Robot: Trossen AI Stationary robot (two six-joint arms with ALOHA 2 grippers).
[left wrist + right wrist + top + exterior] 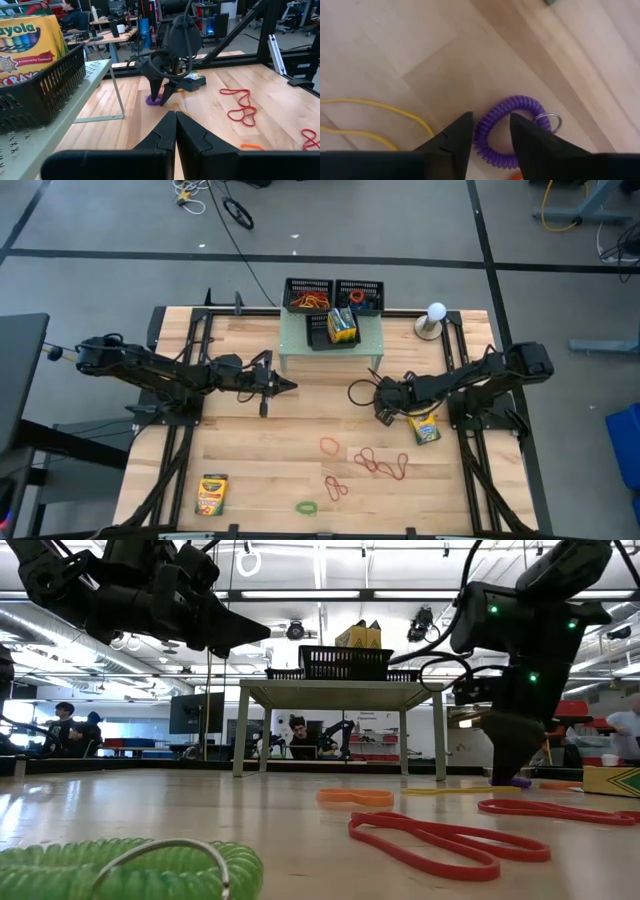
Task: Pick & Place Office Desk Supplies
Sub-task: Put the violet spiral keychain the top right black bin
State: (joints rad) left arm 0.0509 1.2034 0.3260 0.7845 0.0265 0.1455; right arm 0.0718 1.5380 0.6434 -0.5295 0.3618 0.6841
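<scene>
The right end effector (pixel 487 137) points down at the counter (pixel 260 450), fingers spread astride a purple coil loop (pixel 507 130) lying flat, not pinching it. A crayon box (pixel 424 427) lies just beside it. The left end effector (pixel 285 387) hovers left of centre, fingers pressed together, holding nothing.

You have the riser (pixel 330 352) at the middle of the surface's (pixel 250 440) far edge, with three trays (pixel 308 296) on it; one holds crayon boxes (pixel 343 327). Another box (pixel 424 426) lies by the right edge, one (pixel 212 493) at the near-left corner. Bands (pixel 380 464) lie near the near edge, right of centre.
</scene>
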